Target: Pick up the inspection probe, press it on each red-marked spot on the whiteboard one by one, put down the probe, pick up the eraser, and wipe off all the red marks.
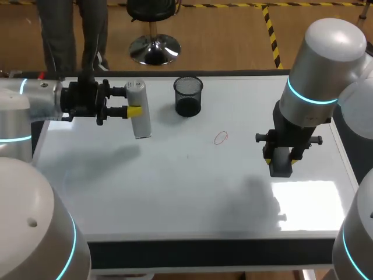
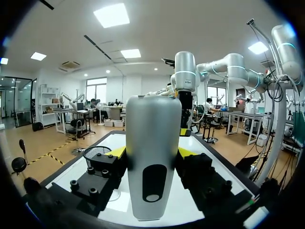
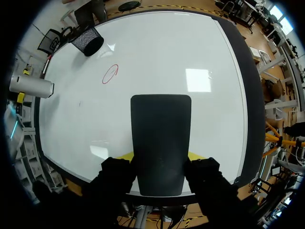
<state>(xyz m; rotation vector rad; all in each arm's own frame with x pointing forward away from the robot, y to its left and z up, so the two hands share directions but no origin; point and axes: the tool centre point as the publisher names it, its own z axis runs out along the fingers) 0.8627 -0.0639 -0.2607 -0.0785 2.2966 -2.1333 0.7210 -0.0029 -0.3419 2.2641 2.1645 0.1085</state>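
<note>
Right gripper (image 3: 160, 155): fingers closed on the dark eraser (image 3: 161, 143), held above the near right part of the whiteboard (image 1: 175, 192) that forms the desk. One red ring (image 1: 220, 137) lies further in, apart from both tools. Left gripper (image 1: 131, 100): fingers clamp the silver inspection probe (image 1: 139, 116) over the far left side. Risks: the arms could collide at the ring, the probe could slip when pressed, and the mesh cup (image 1: 188, 96) sits near its path.
</note>
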